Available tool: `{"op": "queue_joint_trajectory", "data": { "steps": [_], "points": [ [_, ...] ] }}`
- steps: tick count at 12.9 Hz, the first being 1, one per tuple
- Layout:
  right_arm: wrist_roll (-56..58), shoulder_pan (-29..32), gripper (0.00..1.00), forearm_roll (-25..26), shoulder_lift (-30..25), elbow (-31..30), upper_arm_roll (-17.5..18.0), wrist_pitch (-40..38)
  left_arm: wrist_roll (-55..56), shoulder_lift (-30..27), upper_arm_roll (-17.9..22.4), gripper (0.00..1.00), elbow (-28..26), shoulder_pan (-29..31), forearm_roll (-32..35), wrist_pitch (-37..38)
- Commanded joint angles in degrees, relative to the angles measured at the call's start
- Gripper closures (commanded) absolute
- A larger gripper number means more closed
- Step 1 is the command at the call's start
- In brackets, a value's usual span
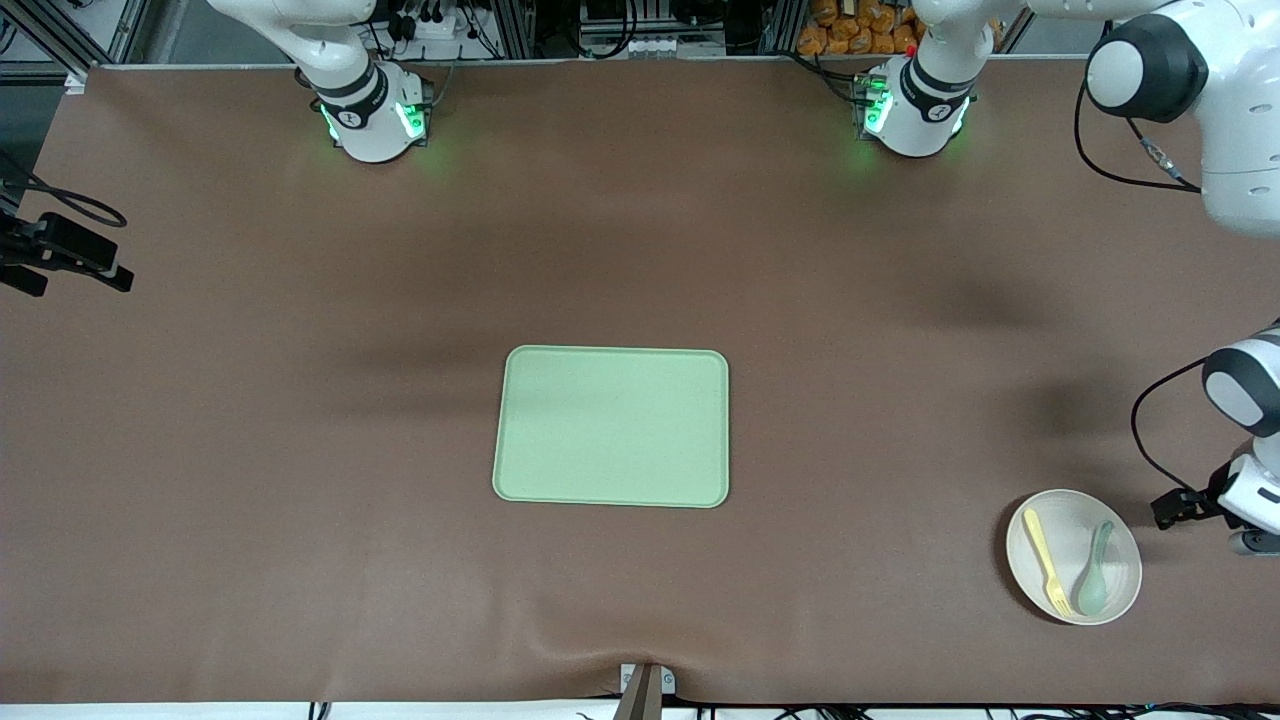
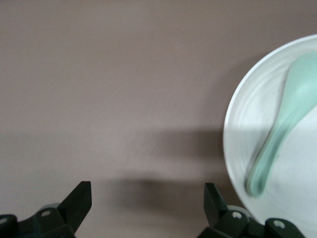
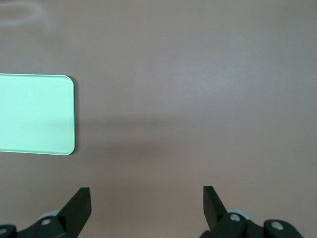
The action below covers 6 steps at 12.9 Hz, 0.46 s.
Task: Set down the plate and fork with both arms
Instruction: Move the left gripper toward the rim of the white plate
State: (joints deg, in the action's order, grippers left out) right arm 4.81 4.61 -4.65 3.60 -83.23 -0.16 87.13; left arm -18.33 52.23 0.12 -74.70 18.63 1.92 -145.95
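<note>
Two arm bases stand along one edge of a wide brown worktop, each with green lights glowing at its foot; metal framing, cables and some orange packets show past that edge. A light-green tray lies flat near the middle of the worktop with nothing on it. The plate sits toward the left arm's end of the worktop, nearer the front camera than the tray and well apart from it. On it lie the fork and a grey-green spoon, side by side, the fork on the side toward the tray.

The left gripper hangs over bare worktop just beside the plate, fingers spread wide and holding nothing; its wrist view catches the plate's rim and the spoon at one edge. The right gripper is also spread wide and empty, over bare worktop toward the right arm's end, with a corner of the tray in its wrist view.
</note>
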Motion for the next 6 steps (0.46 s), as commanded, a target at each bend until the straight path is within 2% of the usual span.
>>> {"op": "queue_joint_trajectory", "data": {
  "steps": [1, 3, 6],
  "points": [
    [0.9, 1.5, 0.00, -1.1, -0.4, -0.2, 0.9, -0.2, -0.3, 2.9, -0.9, 0.00, 2.8, -0.2, -2.6, -2.8],
    [0.9, 1.5, 0.00, -1.1, -0.4, -0.2, 0.9, -0.2, 0.7, 3.5, -1.5, 0.00, 2.8, -0.3, -7.3, -5.2],
    [0.9, 1.5, 0.00, -1.1, -0.4, -0.2, 0.9, -0.2, 1.2, 5.1, -2.6, 0.00, 2.8, -0.5, -9.4, -7.8]
  ]
}}
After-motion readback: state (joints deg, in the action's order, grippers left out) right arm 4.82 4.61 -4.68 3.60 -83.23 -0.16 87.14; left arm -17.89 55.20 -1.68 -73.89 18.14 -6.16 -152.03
